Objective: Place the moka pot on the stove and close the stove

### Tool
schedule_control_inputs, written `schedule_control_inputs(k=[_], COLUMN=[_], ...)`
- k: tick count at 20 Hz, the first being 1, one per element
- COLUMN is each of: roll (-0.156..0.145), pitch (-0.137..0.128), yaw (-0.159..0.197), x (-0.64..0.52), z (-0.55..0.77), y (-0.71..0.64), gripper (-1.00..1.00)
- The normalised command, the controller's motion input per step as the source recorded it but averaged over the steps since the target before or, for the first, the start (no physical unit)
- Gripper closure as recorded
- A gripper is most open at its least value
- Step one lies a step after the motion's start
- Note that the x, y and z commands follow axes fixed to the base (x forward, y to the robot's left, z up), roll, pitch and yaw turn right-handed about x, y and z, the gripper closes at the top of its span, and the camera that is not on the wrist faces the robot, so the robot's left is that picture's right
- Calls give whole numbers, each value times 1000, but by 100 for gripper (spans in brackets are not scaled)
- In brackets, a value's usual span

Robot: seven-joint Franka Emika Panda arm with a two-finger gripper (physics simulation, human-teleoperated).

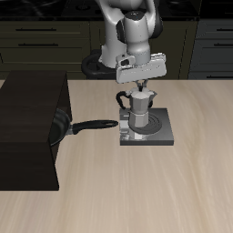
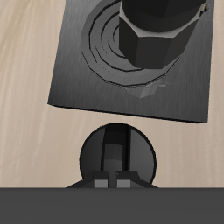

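Wooden table (image 1: 182,191) bears one stove (image 1: 159,132), one moka pot (image 1: 139,111); tool (image 1: 139,86) spread unclear.

I work at a light wooden table (image 1: 182,196) with a pale, fine grain. Its surface fills most of the exterior view. Behind it, along the back of the room, stands a row of dark cabinets (image 1: 41,41) with drawer fronts and thin horizontal handles. A dark countertop (image 1: 209,9) runs along the top of them. The light is soft and even, and shadows on the table are faint.
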Motion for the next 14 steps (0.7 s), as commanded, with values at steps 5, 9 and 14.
schedule_control_inputs(k=[5,9,14], roll=[-2,-19,-50], pitch=[-17,-7,-47], yaw=[-4,10,44], x=[-162,-148,-81], z=[134,107,221], y=[-227,-275,-362], gripper=[-100,-100,-100])
